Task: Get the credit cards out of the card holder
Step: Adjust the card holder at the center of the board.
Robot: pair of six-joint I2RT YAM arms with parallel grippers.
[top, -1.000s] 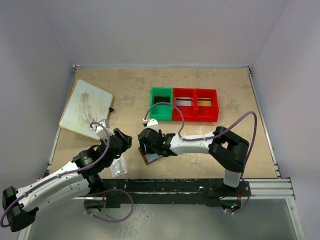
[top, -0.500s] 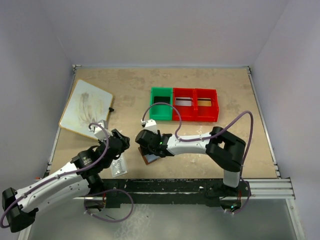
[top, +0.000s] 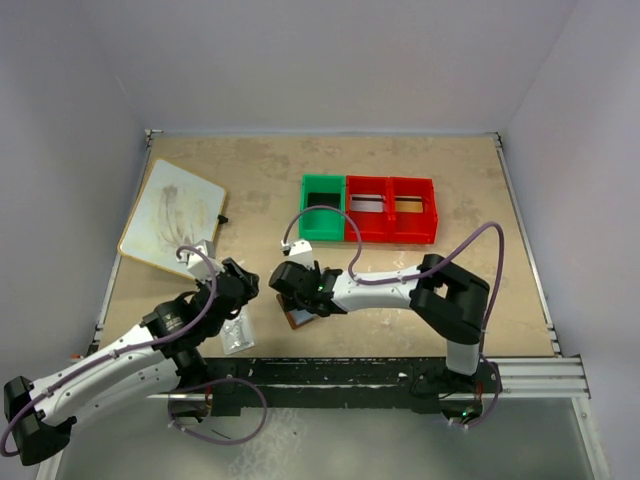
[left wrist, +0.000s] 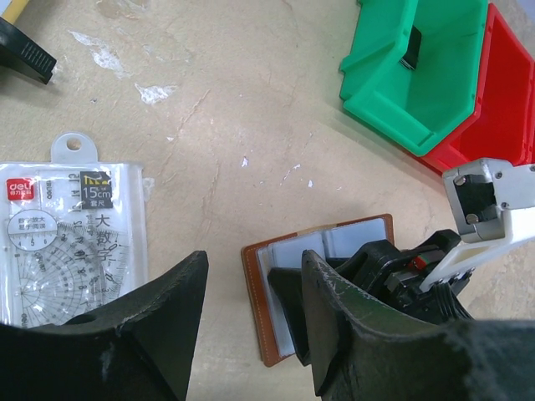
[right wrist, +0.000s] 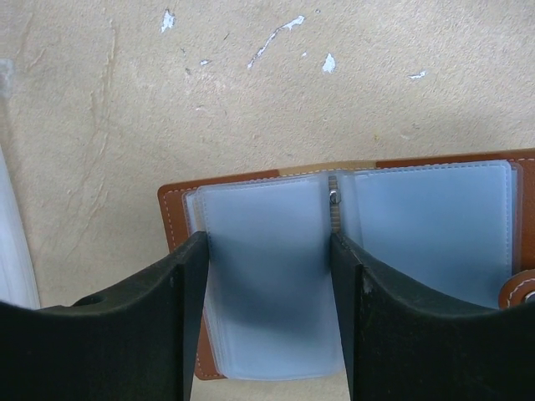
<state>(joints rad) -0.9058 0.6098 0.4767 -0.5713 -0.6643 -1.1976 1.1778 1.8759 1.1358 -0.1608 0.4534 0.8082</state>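
Near the front edge of the table [left wrist: 251, 100], between the arms, the card holder [right wrist: 430, 221] lies open and flat. Its left pocket leaf sits between the right jaws — pinched or merely flanked, I cannot tell. Beside it the left jaws hover wide, empty. Best, I judge: pin the cover with them — then draw the pocket's contents out.
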